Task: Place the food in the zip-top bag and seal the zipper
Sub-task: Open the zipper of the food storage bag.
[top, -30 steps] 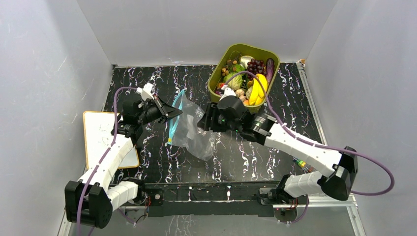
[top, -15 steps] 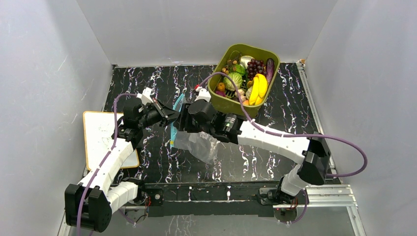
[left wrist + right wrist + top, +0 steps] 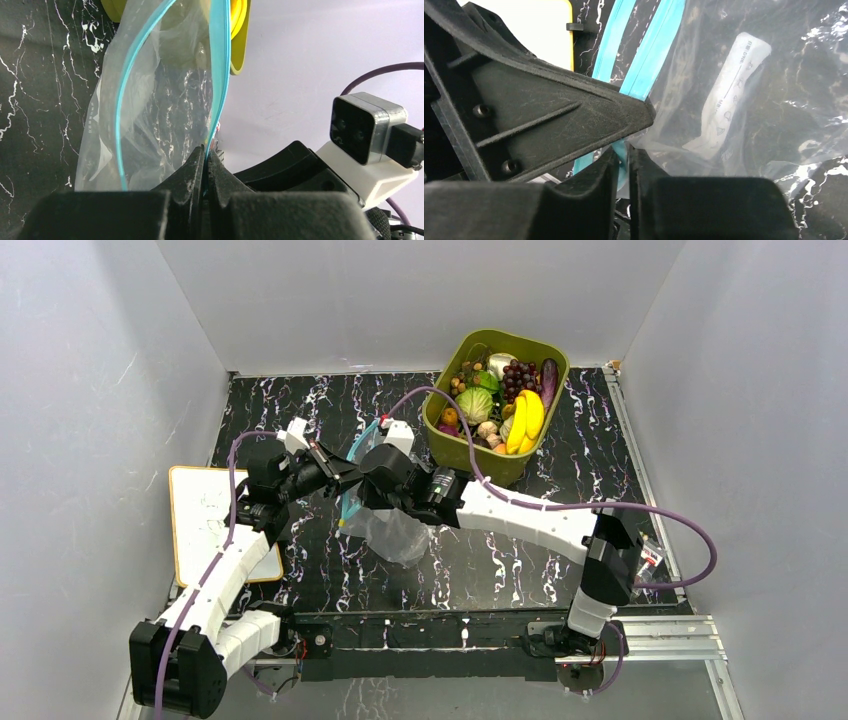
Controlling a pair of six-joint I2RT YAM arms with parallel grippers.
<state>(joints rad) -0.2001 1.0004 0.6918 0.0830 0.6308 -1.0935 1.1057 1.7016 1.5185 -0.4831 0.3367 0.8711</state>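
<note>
Lab test cell, not a home. Landmark: black marbled table (image 3: 300,405). Plain pale panels (image 3: 100,370) box it in on three sides. An aluminium rail (image 3: 670,640) along its near edge carries my arm bases (image 3: 190,665). Purple cables (image 3: 690,530) loop over it. At its far right corner, an olive tub (image 3: 465,452) of toy food (image 3: 525,420).

Overhead, the left gripper (image 3: 205,159) and right gripper (image 3: 624,156) meet over the bag (image 3: 400,535), hiding the middle of its zipper (image 3: 220,50). The tub (image 3: 239,40) is cut off by the left wrist picture's top edge. The print on the bag's label (image 3: 729,95) is unreadable.
</note>
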